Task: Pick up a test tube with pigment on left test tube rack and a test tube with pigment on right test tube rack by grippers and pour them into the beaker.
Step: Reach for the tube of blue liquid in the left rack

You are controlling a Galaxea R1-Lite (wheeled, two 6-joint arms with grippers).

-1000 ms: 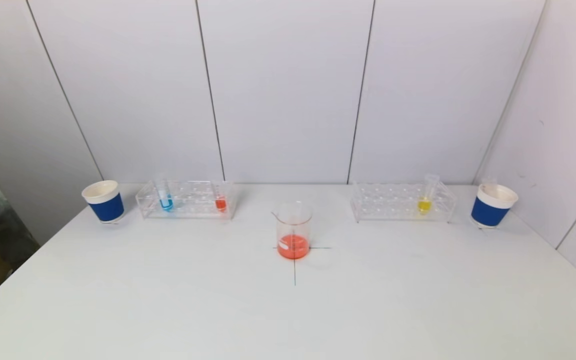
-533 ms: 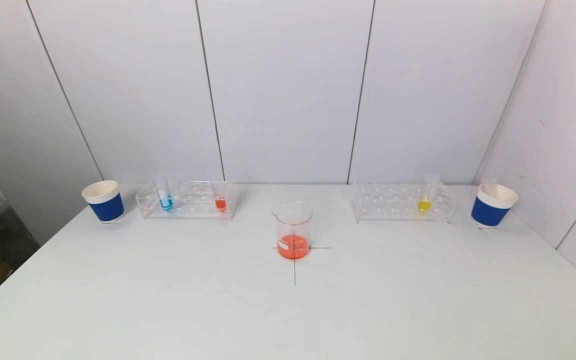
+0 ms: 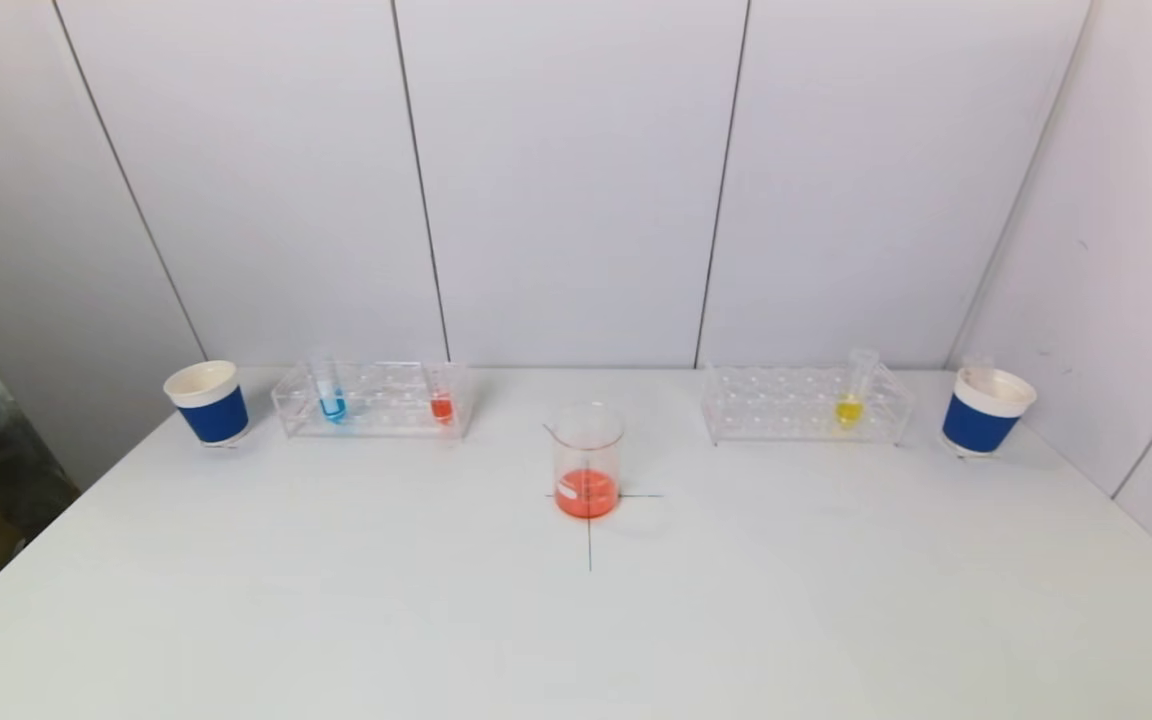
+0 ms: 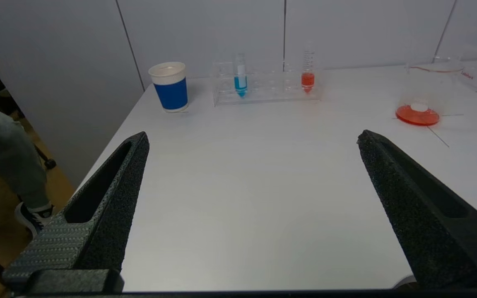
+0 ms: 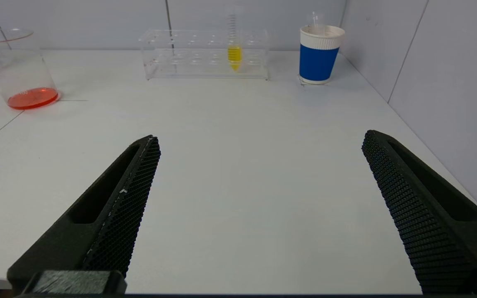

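The clear left rack [image 3: 376,402] at the back left holds a blue-pigment tube [image 3: 329,392] and an orange-pigment tube [image 3: 441,398]; both show in the left wrist view [image 4: 240,78] [image 4: 307,74]. The clear right rack [image 3: 804,405] holds a yellow-pigment tube [image 3: 852,390], also in the right wrist view [image 5: 234,45]. The glass beaker [image 3: 587,460] stands at the table's centre with orange liquid in it. My left gripper [image 4: 253,138] is open and empty, high over the near left table. My right gripper [image 5: 261,140] is open and empty over the near right table. Neither arm shows in the head view.
A blue-and-white paper cup [image 3: 206,402] stands left of the left rack. Another [image 3: 983,412] stands right of the right rack, close to the side wall. A thin cross mark [image 3: 590,540] lies under the beaker. Wall panels back the table.
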